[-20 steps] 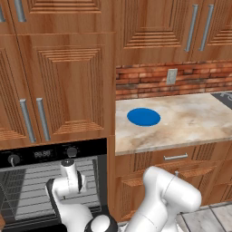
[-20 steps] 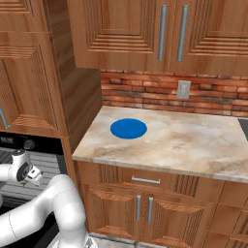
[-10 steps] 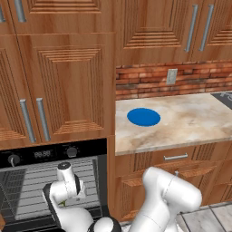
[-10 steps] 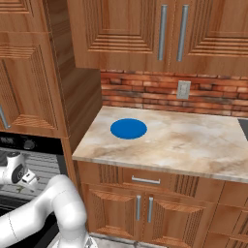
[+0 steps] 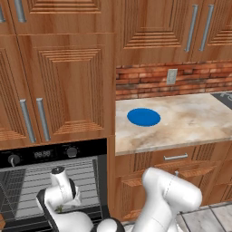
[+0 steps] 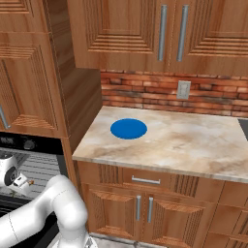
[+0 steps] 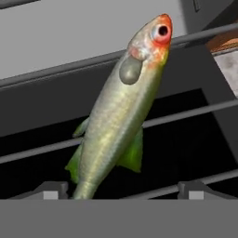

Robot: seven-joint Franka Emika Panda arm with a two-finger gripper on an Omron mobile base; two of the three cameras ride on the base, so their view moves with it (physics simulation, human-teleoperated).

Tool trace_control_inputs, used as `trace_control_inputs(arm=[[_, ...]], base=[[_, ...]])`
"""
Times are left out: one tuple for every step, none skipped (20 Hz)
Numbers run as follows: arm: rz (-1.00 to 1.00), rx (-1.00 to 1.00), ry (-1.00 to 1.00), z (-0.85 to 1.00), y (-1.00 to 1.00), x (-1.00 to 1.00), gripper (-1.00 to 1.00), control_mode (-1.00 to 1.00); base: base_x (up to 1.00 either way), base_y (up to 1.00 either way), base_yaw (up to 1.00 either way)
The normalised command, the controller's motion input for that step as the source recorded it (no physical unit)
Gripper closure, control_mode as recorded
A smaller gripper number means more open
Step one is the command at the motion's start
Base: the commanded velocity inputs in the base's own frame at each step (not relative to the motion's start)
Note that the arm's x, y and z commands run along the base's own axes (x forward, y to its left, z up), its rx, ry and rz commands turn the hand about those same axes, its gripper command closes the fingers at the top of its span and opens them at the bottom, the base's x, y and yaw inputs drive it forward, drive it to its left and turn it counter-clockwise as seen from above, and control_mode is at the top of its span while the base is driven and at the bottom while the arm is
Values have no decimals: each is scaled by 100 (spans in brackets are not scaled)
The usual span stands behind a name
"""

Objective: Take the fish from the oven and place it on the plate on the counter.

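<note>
While the fish (image 7: 118, 111) lies on the oven (image 5: 54, 181) rack – approach
Gripper (image 7: 123, 190), lowered closer since a moment ago, straddles its tail – jaws released, nothing grasped yet

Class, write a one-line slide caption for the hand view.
Open tool poised over the fish lying on the oven's wire rack, fingertips either side of its tail.

The fish (image 7: 118, 111) loses its tail behind the grey strip at the bottom of the hand view. From the base cameras, the oven (image 5: 54, 181) runs off the frame's left and lower edges, and the fish inside is too small to make out.
</note>
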Motion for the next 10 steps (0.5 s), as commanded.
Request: trace_control_inputs(arm=[[0, 0, -3, 0, 19, -7, -100, -100], [0, 0, -4, 0, 6, 0, -100, -100], [0, 0, -3, 1, 0, 0, -100, -100], [-3, 0, 0, 0, 0, 0, -100, -100], [-4, 0, 0, 4, 0, 1, -100, -100], [-5, 0, 0, 4, 0, 0, -100, -100], [-5, 0, 0, 8, 0, 0, -100, -100], [-6, 0, 0, 11, 0, 0, -100, -100], [-6, 0, 0, 14, 0, 0, -100, -100], [-5, 0, -1, 23, 0, 0, -100, -100]], base=[[0, 0, 0], [0, 0, 0], [0, 0, 0], [0, 0, 0], [0, 0, 0], [0, 0, 0], [0, 0, 0], [0, 0, 0], [0, 0, 0], [0, 0, 0]])
